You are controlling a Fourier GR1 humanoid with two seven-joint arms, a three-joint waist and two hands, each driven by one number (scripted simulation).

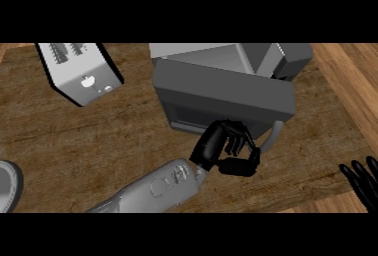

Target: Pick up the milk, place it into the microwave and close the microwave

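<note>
The grey microwave (221,65) stands at the back centre of the counter. Its dark door (221,97) with a window is swung part-way across the front, and a pale handle (275,132) shows at its right end. A strip of the light inside shows behind the door's top. My left hand (218,145) is in front of the door, with relaxed, bent fingers (235,132) against its lower edge and the thumb (238,167) below, holding nothing. The milk is not visible. My right hand (362,182) rests open at the right edge, fingers up.
A silver toaster (81,72) lies at the back left. The rim of a grey plate (7,185) shows at the left edge. The wooden counter's edge (354,85) runs down the right side.
</note>
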